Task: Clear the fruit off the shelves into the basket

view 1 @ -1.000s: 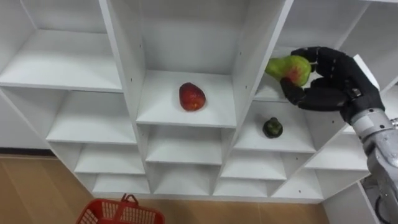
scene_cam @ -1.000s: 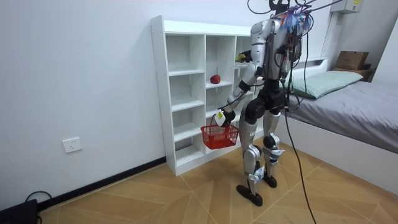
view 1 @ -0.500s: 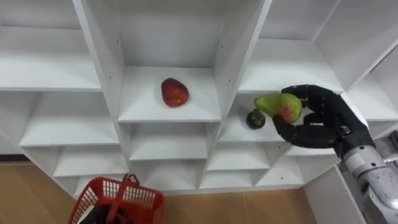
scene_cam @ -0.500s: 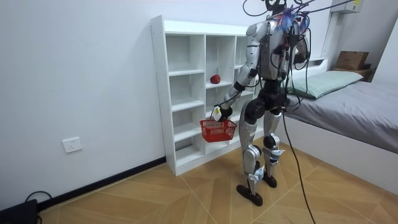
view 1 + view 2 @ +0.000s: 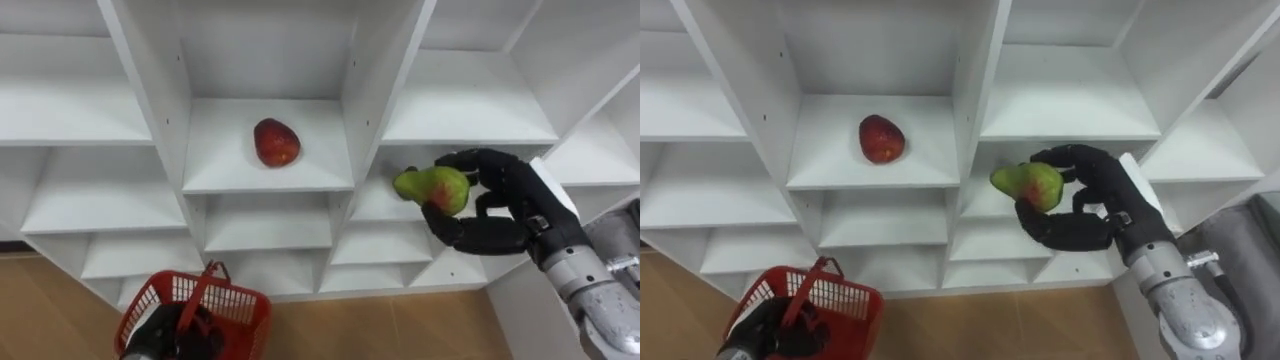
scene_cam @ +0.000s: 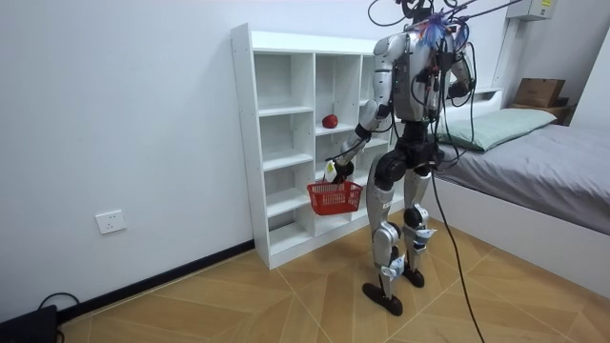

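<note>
Right hand [image 5: 520, 208]: fingers and thumb are curled round the green-and-red pear [image 5: 435, 187]. You are holding it clear of the closet [image 5: 268, 175], in front of a right-column compartment.

Change: a second ago the pear was already in your grip at the mouth of a higher compartment. It is now out and lower, so the pick looks done and the drop remains.

Left hand [image 5: 760, 332] grips the handle of the red basket [image 5: 240, 305]. The basket has come up a little, and hangs low on your left, well apart from the pear. Judgement: your next move is across and down to it.

A red fruit [image 5: 276, 141] lies untouched in the middle compartment.

The robot stands facing the white closet on a wood floor [image 6: 238, 295], with a bed [image 6: 534, 162] behind it.
</note>
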